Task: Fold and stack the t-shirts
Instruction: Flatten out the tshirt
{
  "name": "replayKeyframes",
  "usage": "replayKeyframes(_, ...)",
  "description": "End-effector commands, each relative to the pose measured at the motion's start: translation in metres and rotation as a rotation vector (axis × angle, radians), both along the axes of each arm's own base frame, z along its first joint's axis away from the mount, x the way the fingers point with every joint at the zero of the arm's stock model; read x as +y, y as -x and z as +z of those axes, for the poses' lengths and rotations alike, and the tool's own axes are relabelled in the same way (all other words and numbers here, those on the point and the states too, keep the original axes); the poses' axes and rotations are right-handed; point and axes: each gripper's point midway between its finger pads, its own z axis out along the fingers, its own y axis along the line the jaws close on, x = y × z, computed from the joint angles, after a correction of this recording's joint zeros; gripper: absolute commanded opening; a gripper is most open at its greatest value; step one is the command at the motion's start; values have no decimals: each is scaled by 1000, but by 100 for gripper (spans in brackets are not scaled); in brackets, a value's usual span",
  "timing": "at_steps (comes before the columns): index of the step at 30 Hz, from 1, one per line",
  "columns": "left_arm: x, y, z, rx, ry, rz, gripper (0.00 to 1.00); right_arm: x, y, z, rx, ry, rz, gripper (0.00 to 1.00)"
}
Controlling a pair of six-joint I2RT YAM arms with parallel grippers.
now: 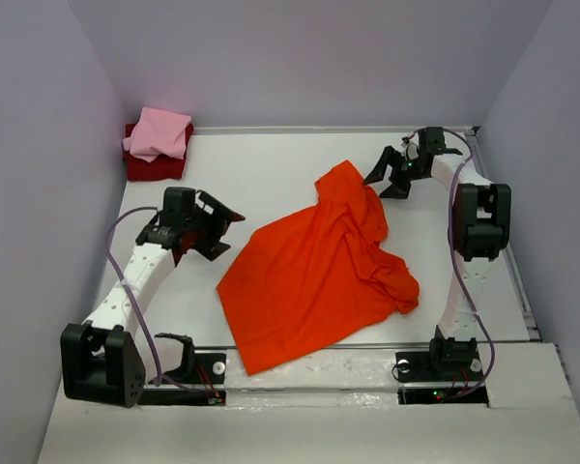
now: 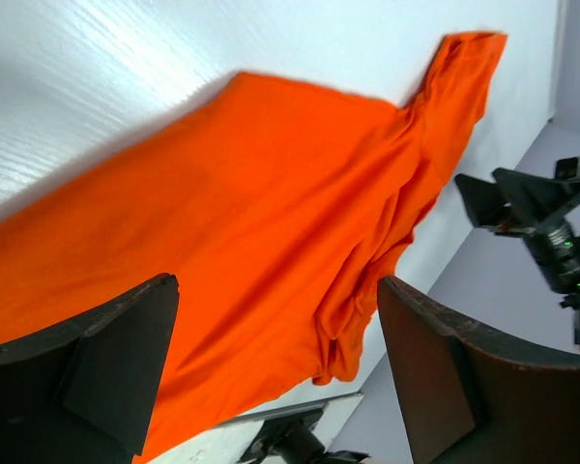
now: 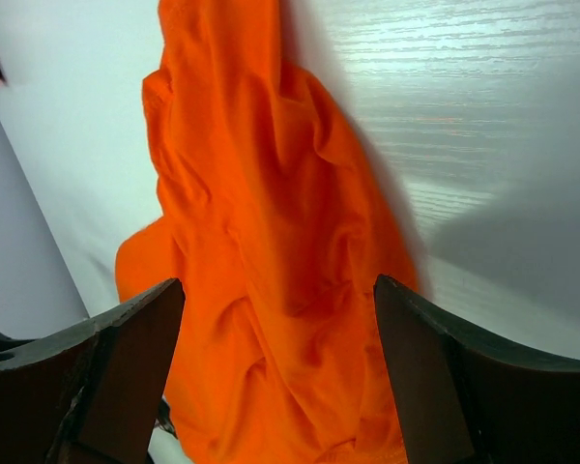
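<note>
A bright orange-red cloth t-shirt (image 1: 314, 275) lies rumpled mid-frame on the white table (image 1: 261, 174). The left jaws gape wide and empty beside its left edge. The right jaws, also wide and empty, hang near its upper tip. At upper left, a folded light pink t-shirt (image 1: 159, 132) rests on a folded dark red t-shirt (image 1: 155, 168).

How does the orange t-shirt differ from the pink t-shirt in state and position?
The orange t-shirt lies spread out and wrinkled; the pink t-shirt is folded small. The orange one rests directly on the table, near its middle; the pink one sits on a dark red t-shirt in the far left corner. Both are plain-coloured.
</note>
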Motion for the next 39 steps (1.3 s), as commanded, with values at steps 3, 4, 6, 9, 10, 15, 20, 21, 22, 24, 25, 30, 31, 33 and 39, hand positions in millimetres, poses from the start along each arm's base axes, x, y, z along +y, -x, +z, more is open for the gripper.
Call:
replayKeyframes(3, 17, 1, 29, -69, 32, 44, 93, -10, -14, -8, -42, 37, 3, 84)
replayKeyframes(4, 20, 2, 30, -70, 25, 49, 93, -10, -14, -11, -39, 40, 2, 84)
replayKeyframes(6, 29, 4, 32, -62, 15, 66, 93, -11, -15, -15, -38, 51, 3, 85)
replayKeyframes(9, 40, 11, 32, -53, 4, 86, 93, -18, -18, -14, -45, 62, -7, 85)
replayKeyframes(10, 42, 13, 32, -55, 3, 86, 93, -23, -20, -14, -47, 59, -16, 85)
replayKeyframes(15, 50, 27, 15, 6, 10, 100, 93, -24, -18, -21, -30, 64, -17, 85)
replayKeyframes(20, 62, 33, 9, 22, -4, 126, 92, -37, -20, -19, -30, 55, -39, 84)
replayKeyframes(21, 63, 34, 8, 24, -3, 128, 93, -37, -20, -20, -25, 48, -38, 83)
replayKeyframes(22, 63, 35, 6, 33, 1, 128, 93, -34, -19, -23, -13, 30, -35, 81)
replayKeyframes(24, 63, 38, 2, 48, 6, 128, 93, -33, -18, -26, -3, 25, -35, 79)
replayKeyframes(25, 64, 41, -3, 66, 8, 133, 92, -34, -18, -27, -4, 26, -33, 79)
replayKeyframes(30, 67, 57, -20, 136, 14, 150, 93, -28, -18, -31, 5, 22, -23, 79)
replayKeyframes(31, 66, 58, -22, 143, 22, 149, 93, -28, -18, -32, 6, 21, -23, 78)
replayKeyframes(33, 62, 64, -27, 168, 46, 144, 92, -16, -17, -35, 9, 18, 2, 74)
replayKeyframes(39, 59, 89, -41, 240, 52, 150, 90, 8, -11, -45, 30, 16, 50, 67)
